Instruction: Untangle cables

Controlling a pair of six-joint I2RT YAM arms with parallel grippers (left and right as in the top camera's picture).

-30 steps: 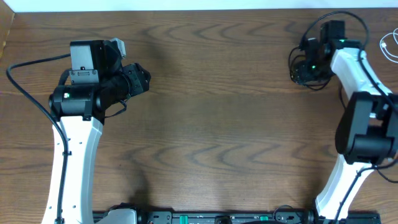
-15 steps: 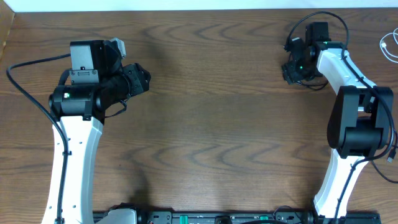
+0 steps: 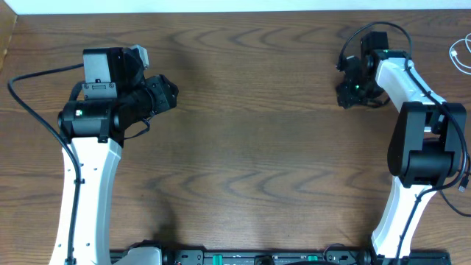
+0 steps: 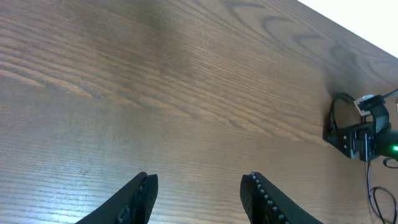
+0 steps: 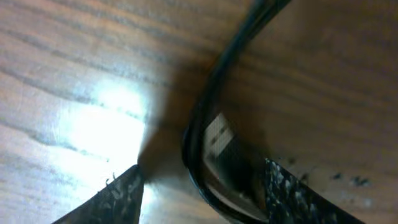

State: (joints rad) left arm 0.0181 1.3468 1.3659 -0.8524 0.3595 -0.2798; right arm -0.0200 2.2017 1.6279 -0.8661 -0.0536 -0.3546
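The black cable [image 5: 208, 87] lies on the wooden table, its loop and a small plug [image 5: 217, 134] between my right gripper's [image 5: 199, 186] open fingers. In the overhead view my right gripper [image 3: 350, 87] is low over the table at the far right and hides most of that cable. The black loop also shows in the left wrist view [image 4: 332, 115]. The white cable [image 3: 460, 56] lies at the table's right edge, apart from the black one. My left gripper [image 3: 171, 94] is open and empty at the left, above bare wood [image 4: 199, 186].
Thicker black wires run along both arms, one looping over the right wrist [image 3: 386, 29] and one at the left arm [image 3: 29, 81]. The table's far edge [image 3: 221, 10] runs along the top.
My right gripper has moved a little to the left along the far right of the table, then slightly toward the front. The left arm has not moved.
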